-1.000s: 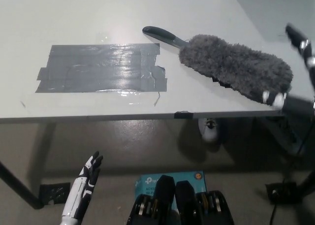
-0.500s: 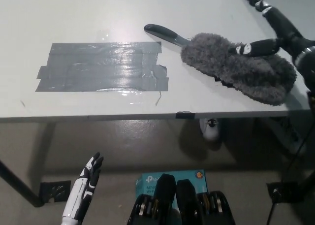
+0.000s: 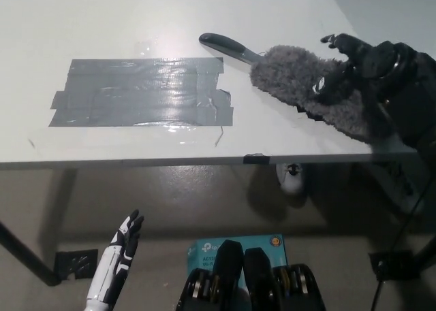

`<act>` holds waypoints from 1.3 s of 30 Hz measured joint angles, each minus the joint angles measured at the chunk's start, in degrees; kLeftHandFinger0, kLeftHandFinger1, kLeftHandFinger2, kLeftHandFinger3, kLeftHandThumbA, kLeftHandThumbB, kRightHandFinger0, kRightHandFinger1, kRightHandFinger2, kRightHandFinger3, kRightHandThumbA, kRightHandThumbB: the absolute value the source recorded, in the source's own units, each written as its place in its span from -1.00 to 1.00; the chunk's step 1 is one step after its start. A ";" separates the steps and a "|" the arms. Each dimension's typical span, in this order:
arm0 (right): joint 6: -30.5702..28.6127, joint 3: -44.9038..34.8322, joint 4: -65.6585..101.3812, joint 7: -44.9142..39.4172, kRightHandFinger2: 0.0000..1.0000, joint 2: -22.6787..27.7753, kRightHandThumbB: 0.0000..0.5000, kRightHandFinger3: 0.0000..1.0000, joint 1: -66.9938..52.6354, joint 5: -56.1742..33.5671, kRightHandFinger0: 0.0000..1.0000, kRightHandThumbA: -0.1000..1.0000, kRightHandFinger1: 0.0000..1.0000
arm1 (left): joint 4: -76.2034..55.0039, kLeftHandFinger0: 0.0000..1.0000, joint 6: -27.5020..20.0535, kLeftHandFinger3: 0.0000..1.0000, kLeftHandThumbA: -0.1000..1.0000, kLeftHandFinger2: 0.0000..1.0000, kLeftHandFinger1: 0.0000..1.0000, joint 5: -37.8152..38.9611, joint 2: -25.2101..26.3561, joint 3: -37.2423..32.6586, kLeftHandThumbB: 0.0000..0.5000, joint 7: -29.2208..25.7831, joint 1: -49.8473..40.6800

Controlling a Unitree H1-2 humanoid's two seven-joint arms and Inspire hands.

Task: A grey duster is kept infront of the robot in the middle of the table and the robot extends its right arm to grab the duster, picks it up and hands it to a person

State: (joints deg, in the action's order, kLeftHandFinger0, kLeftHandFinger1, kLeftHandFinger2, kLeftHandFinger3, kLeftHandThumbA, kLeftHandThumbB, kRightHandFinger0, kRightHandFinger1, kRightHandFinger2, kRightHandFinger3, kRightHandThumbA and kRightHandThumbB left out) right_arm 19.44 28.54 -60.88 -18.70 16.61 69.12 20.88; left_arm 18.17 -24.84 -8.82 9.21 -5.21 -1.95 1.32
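Note:
The grey duster (image 3: 293, 76) lies on the white table (image 3: 170, 11) at the right, its fluffy head toward the right edge and its dark handle (image 3: 225, 47) pointing up-left. My black right hand (image 3: 354, 62) rests on top of the fluffy head, fingers spread over it and not closed around it. The arm covers the head's far right part. My white left hand (image 3: 119, 253) hangs below the table's front edge at the lower left, fingers apart and holding nothing.
A patch of grey tape (image 3: 139, 92) covers the table's middle left. Below the front edge are the floor, a teal box (image 3: 235, 250) and a table leg (image 3: 27, 260). A person's shoe is in view.
My right arm has swung in from the right edge and moved leftward over the duster's head, lowering onto it. The duster and my left hand have stayed put.

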 measured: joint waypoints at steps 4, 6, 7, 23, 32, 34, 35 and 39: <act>-1.27 1.79 -1.83 -0.97 1.00 -0.56 1.00 1.00 0.64 1.10 1.00 1.00 1.00 | 0.00 1.00 0.00 1.00 1.00 1.00 1.00 -0.01 0.09 0.00 0.62 -0.16 0.54; -2.00 2.01 -2.72 -1.71 1.00 -0.71 0.92 1.00 0.68 1.39 1.00 1.00 1.00 | -0.01 1.00 -0.01 1.00 1.00 1.00 1.00 -0.02 0.13 -0.02 0.61 -0.20 0.92; -2.35 2.10 -3.12 -2.10 1.00 -0.74 0.91 1.00 0.67 1.50 1.00 1.00 1.00 | -0.01 1.00 -0.01 1.00 1.00 1.00 1.00 -0.04 0.16 -0.05 0.61 -0.22 1.08; -6.84 7.14 -11.95 -3.78 1.00 -1.00 1.00 1.00 1.14 5.83 1.00 1.00 1.00 | -0.08 1.00 -0.02 1.00 1.00 1.00 1.00 -0.71 0.49 -0.31 0.52 -0.22 1.67; -8.03 6.63 -15.67 -2.52 0.48 -1.77 0.41 0.95 2.20 6.41 -0.24 -0.33 0.21 | -0.08 1.00 -0.02 1.00 1.00 1.00 1.00 -0.88 0.67 -0.38 0.47 -0.23 2.00; -8.22 5.34 -15.78 -1.80 1.00 -1.92 0.32 0.58 2.04 6.22 0.97 -0.83 1.00 | -0.08 1.00 -0.02 1.00 1.00 1.00 1.00 -0.90 0.71 -0.45 0.48 -0.23 2.11; -8.31 4.69 -15.67 -0.06 1.00 -1.92 0.12 0.30 1.82 6.27 1.00 -0.97 1.00 | -0.08 1.00 -0.02 1.00 1.00 1.00 1.00 -0.91 0.71 -0.49 0.50 -0.23 2.21; -8.99 3.88 -15.31 3.40 1.00 -1.91 -0.10 0.24 1.12 6.41 1.00 -1.00 1.00 | -0.06 1.00 -0.02 1.00 1.00 1.00 1.00 -0.92 0.73 -0.48 0.49 -0.23 2.54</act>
State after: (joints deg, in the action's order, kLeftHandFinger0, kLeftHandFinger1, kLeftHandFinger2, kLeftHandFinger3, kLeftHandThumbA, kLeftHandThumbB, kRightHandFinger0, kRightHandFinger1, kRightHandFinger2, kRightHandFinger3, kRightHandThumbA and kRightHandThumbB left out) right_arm 10.46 32.41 -76.20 -15.29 14.69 70.24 27.29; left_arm 18.11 -24.86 -9.74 9.94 -5.69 -2.18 3.86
